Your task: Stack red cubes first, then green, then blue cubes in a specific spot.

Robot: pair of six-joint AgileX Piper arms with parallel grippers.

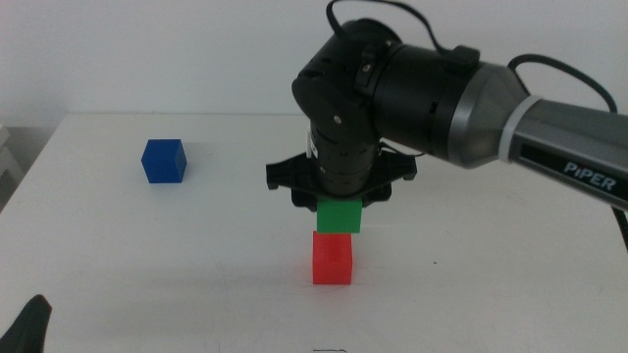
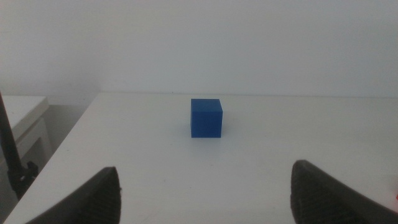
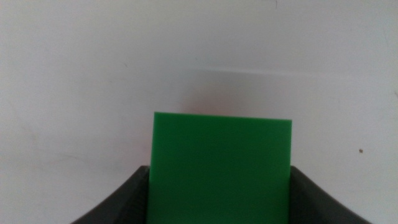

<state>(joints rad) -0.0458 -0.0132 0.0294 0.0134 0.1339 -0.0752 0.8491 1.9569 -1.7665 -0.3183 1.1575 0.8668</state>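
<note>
Nearest, at the bottom-left corner of the middle view: left gripper (image 1: 29, 324) waiting well above the table, jaws spread wide apart in its wrist view, nothing between them.

Next, near the table's front centre: red cube (image 1: 333, 258) resting alone on the white table (image 1: 147, 255), marking the stacking spot.

Directly above it: green cube (image 1: 340, 216) clamped between the right gripper (image 1: 340, 201) jaws, bottom face still well above the red top, shifted slightly toward the right arm's side. Red cube hidden behind the green one in the right wrist view.

Likely risks: release with that offset, leaving an overhang and a tilted layer 2; pressing down too far, nudging the red cube off its place; jaws dragging green sideways on opening.

Farthest, well apart at the left: blue cube (image 1: 163, 161), untouched, due as layer 3.
</note>
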